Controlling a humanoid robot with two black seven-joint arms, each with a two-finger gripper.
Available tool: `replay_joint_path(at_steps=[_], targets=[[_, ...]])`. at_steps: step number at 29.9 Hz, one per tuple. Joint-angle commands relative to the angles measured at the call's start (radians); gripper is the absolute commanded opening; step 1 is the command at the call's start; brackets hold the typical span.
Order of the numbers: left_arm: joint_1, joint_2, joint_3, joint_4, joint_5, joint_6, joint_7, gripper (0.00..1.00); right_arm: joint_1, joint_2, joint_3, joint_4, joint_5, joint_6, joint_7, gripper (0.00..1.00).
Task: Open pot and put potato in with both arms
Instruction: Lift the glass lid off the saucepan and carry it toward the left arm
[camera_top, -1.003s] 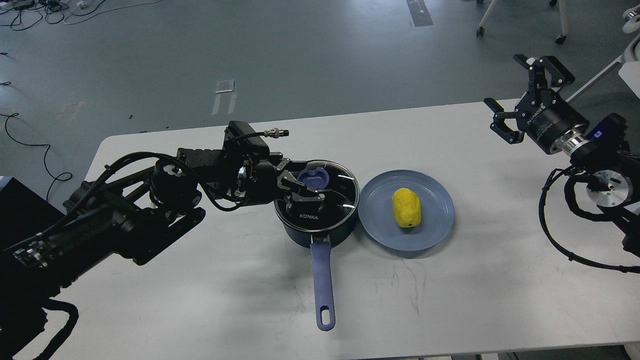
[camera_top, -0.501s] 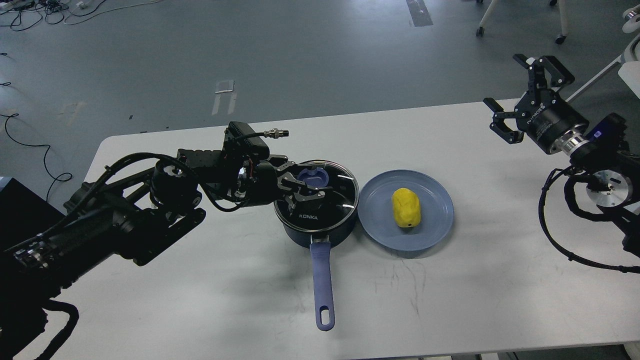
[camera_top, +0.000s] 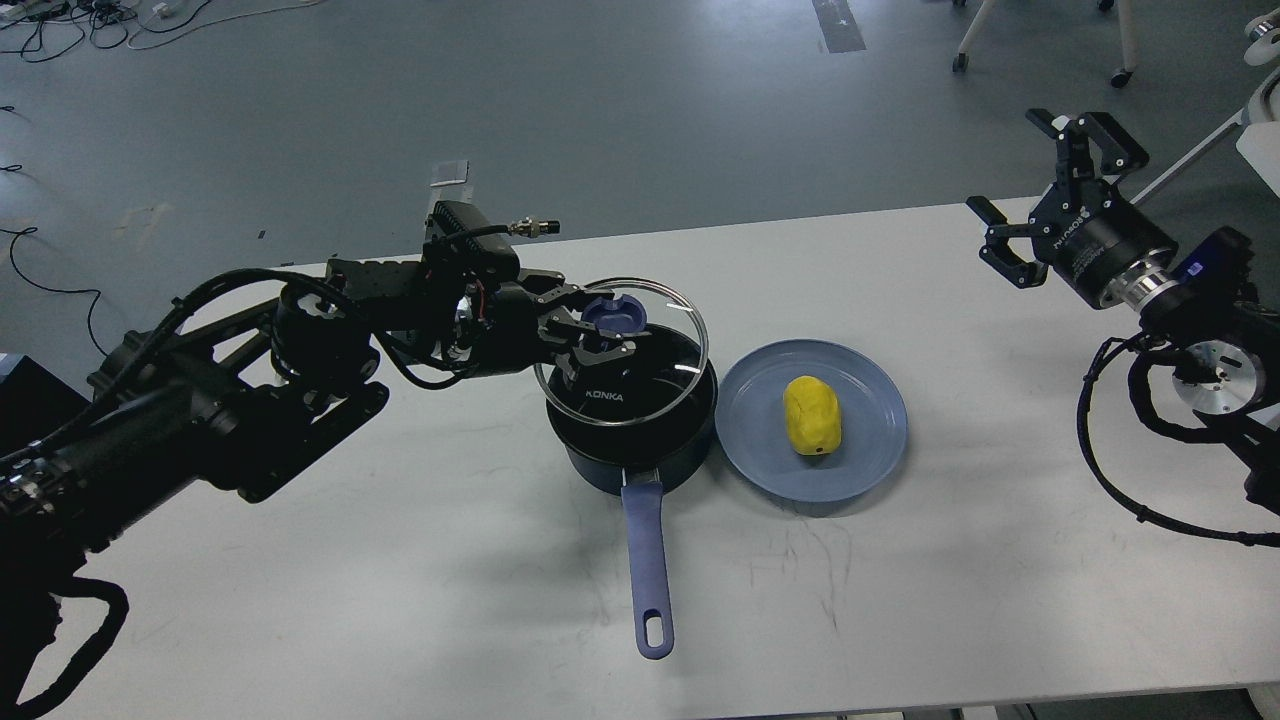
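A dark blue pot (camera_top: 640, 445) with a long blue handle pointing toward me stands mid-table. Its glass lid (camera_top: 625, 385), marked KONKA, hangs tilted just above the pot. My left gripper (camera_top: 600, 325) is shut on the lid's blue knob (camera_top: 612, 316) and holds the lid up. A yellow potato (camera_top: 812, 414) lies on a blue plate (camera_top: 870, 445) right of the pot. My right gripper (camera_top: 1050, 190) is open and empty, raised over the table's far right corner, well away from the potato.
The white table (camera_top: 420, 560) reaches from left to right with bare surface in front. Chair legs (camera_top: 1040, 40) stand on the grey floor beyond the table. Cables lie on the floor at far left.
My left gripper closed on the lid knob and lifted the lid up and slightly left off the pot. The right arm has not moved.
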Motion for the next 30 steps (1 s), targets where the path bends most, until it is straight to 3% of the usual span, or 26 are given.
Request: replay_joint_path(at_steps=[1, 8, 14, 24, 30], targets=[[-0.011, 0.076, 0.003, -0.01, 0.0, 0.003, 0.0, 0.63, 0.002, 0.0, 0.0, 0.0, 0.0, 0.0, 0.001, 1.0], [0.055, 0.294, 0.059, -0.022, -0.011, 0.116, 0.0, 0.63, 0.002, -0.008, 0.0, 0.0, -0.001, 0.0, 0.001, 1.0], [0.159, 0.412, 0.069, -0.025, -0.065, 0.184, 0.0, 0.64, 0.0, -0.009, 0.0, 0.0, 0.0, 0.0, 0.0, 1.0], [0.301, 0.423, 0.055, -0.004, -0.069, 0.254, 0.0, 0.67, 0.0, -0.008, 0.0, 0.0, 0.0, 0.0, 0.0, 1.0], [0.331, 0.397, 0.055, 0.079, -0.08, 0.291, 0.0, 0.67, -0.001, -0.025, 0.0, 0.003, 0.0, 0.0, 0.0, 1.0]])
